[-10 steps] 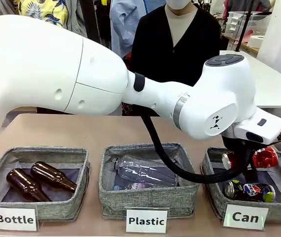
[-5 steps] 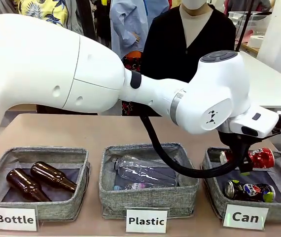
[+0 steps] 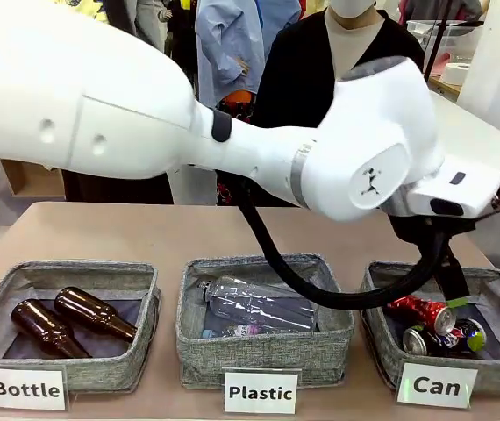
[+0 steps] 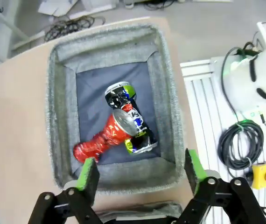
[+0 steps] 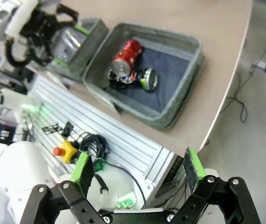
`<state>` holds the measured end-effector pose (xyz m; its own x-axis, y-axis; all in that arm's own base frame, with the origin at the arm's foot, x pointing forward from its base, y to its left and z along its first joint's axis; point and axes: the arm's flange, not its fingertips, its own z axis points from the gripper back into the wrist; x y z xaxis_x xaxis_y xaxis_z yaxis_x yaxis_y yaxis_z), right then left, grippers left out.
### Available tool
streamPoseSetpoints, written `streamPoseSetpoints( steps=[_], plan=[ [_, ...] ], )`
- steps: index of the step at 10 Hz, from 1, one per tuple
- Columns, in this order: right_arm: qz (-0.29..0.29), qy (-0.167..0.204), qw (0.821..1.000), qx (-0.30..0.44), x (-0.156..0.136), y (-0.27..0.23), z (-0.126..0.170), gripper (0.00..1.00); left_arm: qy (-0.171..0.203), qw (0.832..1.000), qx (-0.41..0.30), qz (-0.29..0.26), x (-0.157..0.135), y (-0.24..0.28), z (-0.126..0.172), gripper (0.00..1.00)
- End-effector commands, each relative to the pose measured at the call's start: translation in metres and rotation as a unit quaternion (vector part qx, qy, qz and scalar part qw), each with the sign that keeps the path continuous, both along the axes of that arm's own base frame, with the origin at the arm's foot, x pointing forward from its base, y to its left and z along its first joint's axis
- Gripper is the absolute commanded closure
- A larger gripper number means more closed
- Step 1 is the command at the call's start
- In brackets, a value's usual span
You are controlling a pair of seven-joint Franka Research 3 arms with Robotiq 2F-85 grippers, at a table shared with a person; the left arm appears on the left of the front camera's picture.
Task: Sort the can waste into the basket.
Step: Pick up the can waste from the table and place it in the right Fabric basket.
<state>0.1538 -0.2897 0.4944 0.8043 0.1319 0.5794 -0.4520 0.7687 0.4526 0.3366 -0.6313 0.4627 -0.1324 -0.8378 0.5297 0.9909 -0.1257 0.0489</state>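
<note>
The grey woven basket point(image 3: 380, 349) labelled "Can" stands at the front right of the table. Two crushed cans lie in it. The red can point(image 3: 420, 310) rests partly across the black can point(image 3: 448, 338). My left gripper point(image 3: 447, 289) hangs just above them, open and holding nothing. In the left wrist view the red can point(image 4: 102, 138) and black can point(image 4: 129, 114) lie on the dark lining of the basket point(image 4: 60, 116), beyond my open left gripper point(image 4: 141, 175). My right gripper point(image 5: 137, 172) is open and empty off the table's edge, far from the basket point(image 5: 189, 70), red can point(image 5: 126, 56) and black can point(image 5: 141, 79).
A "Plastic" basket point(image 3: 263, 355) with a clear bottle point(image 3: 254, 304) stands in the middle, and a "Bottle" basket point(image 3: 70, 368) with two brown bottles point(image 3: 75, 320) at the left. The left arm's black cable point(image 3: 320, 294) loops over the middle basket. A person point(image 3: 338, 61) stands at the far side.
My left gripper has opened and let go of the red can, which dropped into the Can basket onto the black can. The left arm has risen a little.
</note>
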Motion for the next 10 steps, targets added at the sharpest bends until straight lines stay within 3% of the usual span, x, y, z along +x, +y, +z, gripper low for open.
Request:
streamPoseSetpoints(
  steps=[1, 3, 4, 5, 6, 7, 8, 10],
  plan=[
    [-0.011, 0.002, 1.0, 0.001, 0.003, -0.001, 0.003, 0.0, 0.031, 0.999, -0.026, -0.002, -0.012, 0.056, 0.025, 0.0],
    [0.0, 0.0, 1.0, 0.0, 0.0, 0.0, 0.0, 0.0, 0.086, 0.996, -0.007, 0.017, -0.009, 0.125, 0.063, 0.0],
    [0.017, -0.023, 0.999, 0.035, 0.034, 0.022, 0.008, 0.0, 0.108, 0.993, 0.0, 0.04, -0.003, 0.168, 0.081, 0.0],
    [0.037, -0.044, 0.996, 0.068, 0.073, 0.056, 0.014, 0.0, 0.105, 0.988, 0.003, 0.109, 0.009, 0.22, 0.096, 0.0],
    [0.053, -0.05, 0.993, 0.088, 0.106, 0.089, 0.013, 0.0, 0.146, 0.978, -0.014, 0.147, 0.017, 0.269, 0.108, 0.0],
    [0.082, -0.045, 0.989, 0.11, 0.131, 0.128, 0.008, 0.0, 0.163, 0.965, -0.056, 0.199, 0.019, 0.323, 0.118, 0.0],
    [0.114, -0.034, 0.983, 0.14, 0.15, 0.168, 0.0, 0.0, 0.205, 0.943, -0.095, 0.246, 0.014, 0.375, 0.123, 0.0],
    [0.149, -0.028, 0.968, 0.202, 0.192, 0.238, -0.022, 0.0, 0.264, 0.878, -0.203, 0.343, 0.013, 0.483, 0.115, 0.0]
  ],
)
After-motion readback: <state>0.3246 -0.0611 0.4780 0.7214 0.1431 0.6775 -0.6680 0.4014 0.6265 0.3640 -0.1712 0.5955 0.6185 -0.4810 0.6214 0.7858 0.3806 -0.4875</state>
